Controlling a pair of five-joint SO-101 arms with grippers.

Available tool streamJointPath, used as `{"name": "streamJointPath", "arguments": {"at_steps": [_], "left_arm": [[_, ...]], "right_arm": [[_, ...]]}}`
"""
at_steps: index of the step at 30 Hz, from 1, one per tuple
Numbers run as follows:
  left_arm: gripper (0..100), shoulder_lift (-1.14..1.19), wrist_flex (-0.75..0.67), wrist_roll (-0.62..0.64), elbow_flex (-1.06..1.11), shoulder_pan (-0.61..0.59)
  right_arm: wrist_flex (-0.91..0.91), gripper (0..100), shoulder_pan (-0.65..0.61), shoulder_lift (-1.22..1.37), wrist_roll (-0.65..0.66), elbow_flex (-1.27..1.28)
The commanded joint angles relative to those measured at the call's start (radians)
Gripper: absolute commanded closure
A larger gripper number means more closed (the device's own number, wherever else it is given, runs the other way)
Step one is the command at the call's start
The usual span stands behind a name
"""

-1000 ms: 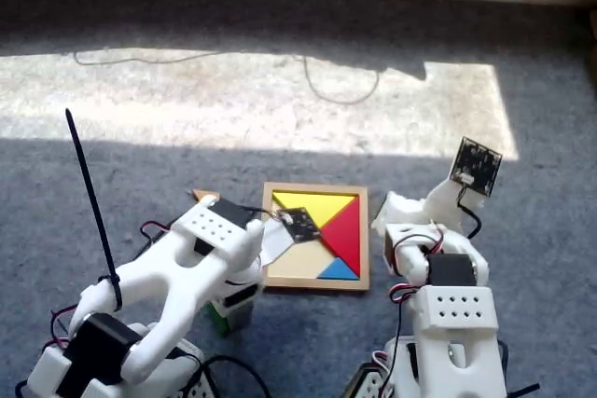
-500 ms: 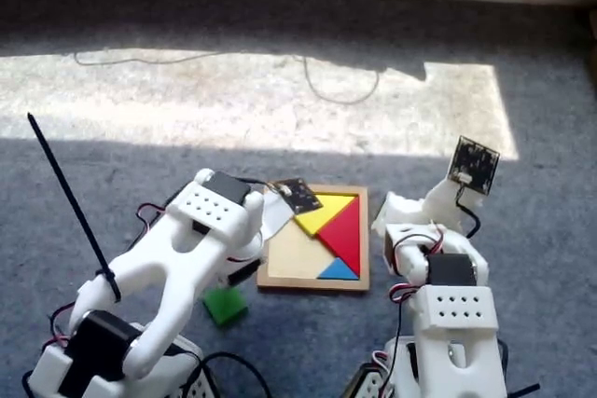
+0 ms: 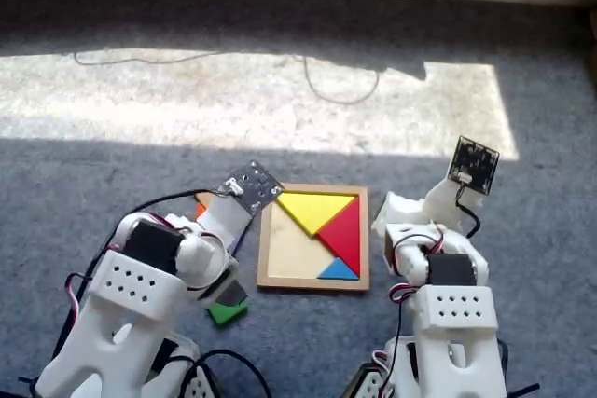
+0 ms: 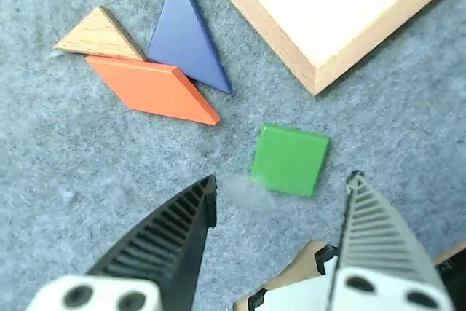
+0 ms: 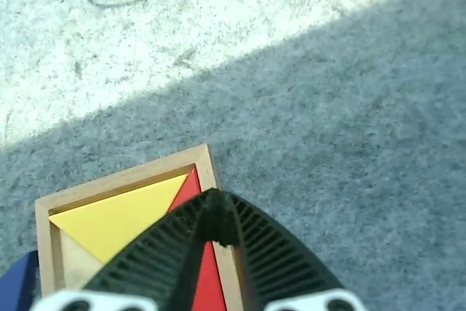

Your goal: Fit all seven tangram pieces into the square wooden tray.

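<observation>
From above, the square wooden tray (image 3: 313,282) lies flat on grey carpet (image 3: 522,230). It holds a large yellow triangle (image 3: 312,207) with its long edge along the far rim, a red triangle (image 3: 347,230) against the right rim, and a small blue triangle (image 3: 338,269) at the near rim. A green square (image 3: 224,311) lies off the tray's near left corner.

At the left wrist, the left tool (image 4: 282,178) is spread apart and empty, with the green square flat just ahead of its tips. Beyond it, an orange parallelogram (image 4: 153,89), a dark blue triangle (image 4: 186,34) and a bare-wood triangle (image 4: 102,34) lie touching. The dark blue one's long axis runs alongside the tray's edge.

At the right wrist, the right tool (image 5: 213,205) is pressed together, empty, above the tray's rim.

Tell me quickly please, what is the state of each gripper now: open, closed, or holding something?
Left gripper: jaws open, holding nothing, near the green square.
Right gripper: jaws closed, holding nothing.
</observation>
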Motion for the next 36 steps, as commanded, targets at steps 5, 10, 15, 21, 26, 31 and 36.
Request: {"name": "streamJointPath", "arguments": {"at_steps": [5,10,15,21,26,31,36], "left_arm": [[71,-0.025,-0.198,-0.075,0.197,-0.050],[71,-0.027,-0.310,-0.115,0.326,-0.045],[71,-0.025,-0.391,-0.114,0.394,-0.044],[71,-0.025,-0.390,-0.114,0.397,-0.038],[76,-0.024,-0.388,-0.115,0.401,0.061],[77,-0.024,-0.388,-0.115,0.401,0.081],[77,-0.024,-0.388,-0.114,0.406,0.079]], "right_arm": [[-0.022,99.2,0.012,-0.024,0.014,-0.008],[-0.022,99.2,0.012,-0.024,0.015,-0.008],[-0.022,99.2,0.012,-0.024,0.015,-0.008],[-0.022,99.2,0.012,-0.024,0.015,-0.008],[-0.022,99.2,0.012,-0.024,0.015,-0.008],[-0.022,99.2,0.012,-0.024,0.015,-0.008],[-0.022,99.2,0.012,-0.024,0.015,-0.008]]}}
